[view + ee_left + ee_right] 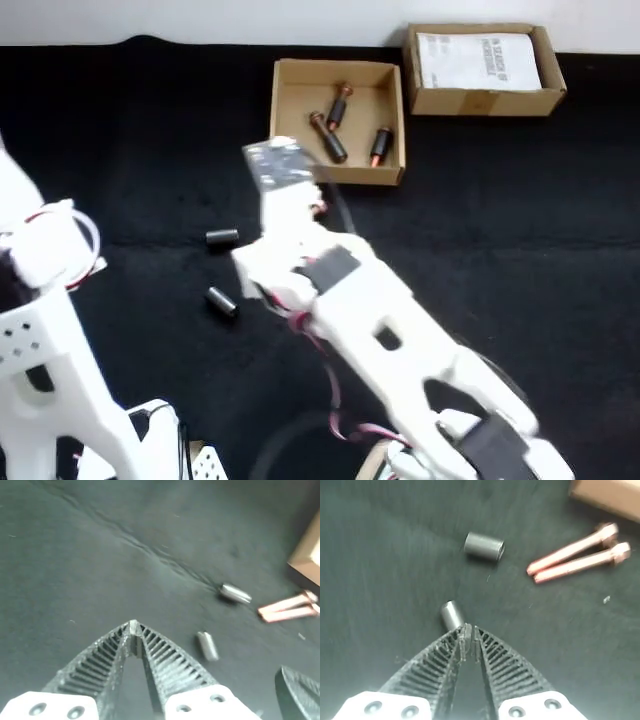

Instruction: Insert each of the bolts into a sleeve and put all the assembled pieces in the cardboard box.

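Two short dark sleeves (484, 546) (451, 614) lie on the black cloth, with two copper bolts (575, 555) side by side near them. My right gripper (468, 630) is shut and empty, its tips just short of the nearer sleeve. From above, the sleeves (222, 237) (221, 301) lie left of the right arm, which covers most of the bolts. My left gripper (134, 627) is shut and empty, well back from the sleeves (235, 593) (207, 646) and bolts (287, 607). The open cardboard box (283, 110) holds three assembled pieces (330, 140).
A second cardboard box (483, 100) with a printed sheet stands at the back right. The left arm's white base (50, 370) stands at the front left. Red wires (330, 390) trail under the right arm.
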